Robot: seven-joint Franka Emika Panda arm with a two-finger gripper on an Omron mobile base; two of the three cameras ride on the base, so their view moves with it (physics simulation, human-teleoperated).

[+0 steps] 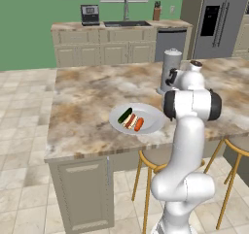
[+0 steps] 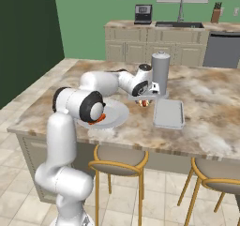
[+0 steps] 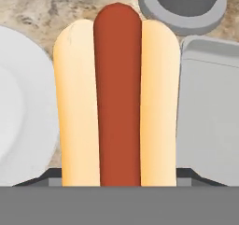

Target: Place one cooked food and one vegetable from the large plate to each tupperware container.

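Gripper (image 2: 146, 98) carries one hot dog (image 3: 116, 98), jaws pinching its bun, between the large plate (image 1: 153, 124) and a grey tray (image 2: 169, 113), while cucumber (image 1: 125, 115), second hot dog (image 1: 131, 121) and carrot (image 1: 139, 125) wait on the plate, so most remains

Your way down to the tray (image 2: 168, 113) is open: its floor is bare. Just behind it stands a tall grey canister (image 2: 160, 72), blocking any reach over the tray's left back corner. The plate (image 2: 119, 117) sits close on the tray's left, with marble surface (image 2: 211, 122) free to the right.
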